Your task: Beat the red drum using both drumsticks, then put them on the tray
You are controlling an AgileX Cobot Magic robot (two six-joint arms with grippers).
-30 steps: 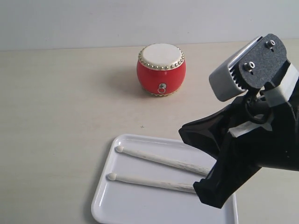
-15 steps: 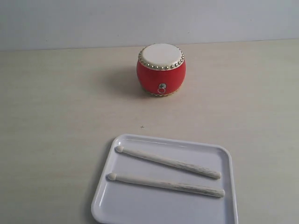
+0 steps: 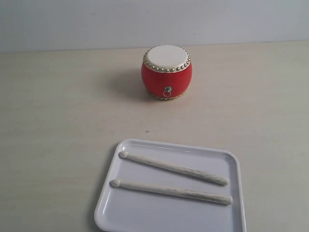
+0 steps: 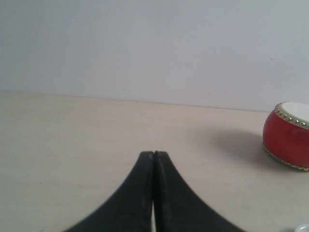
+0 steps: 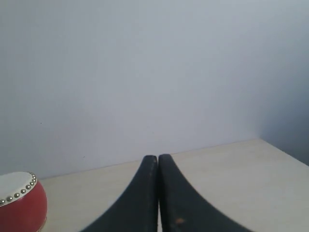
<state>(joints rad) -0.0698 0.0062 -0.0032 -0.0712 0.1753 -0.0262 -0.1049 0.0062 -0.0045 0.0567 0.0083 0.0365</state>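
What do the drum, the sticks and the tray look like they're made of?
The red drum: glossy red shell, probably lacquered wood or plastic; matte cream skin top, gold studs. The drumsticks: pale, rough-looking whitewashed wood. The tray: smooth glossy white, likely plastic, judging by its soft sheen.

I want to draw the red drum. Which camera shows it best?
The exterior view: the whole red drum shows there, with its white top, gold studs and side ring. The left wrist view catches only part of it at the picture's edge, and the right wrist view only a cut-off piece.
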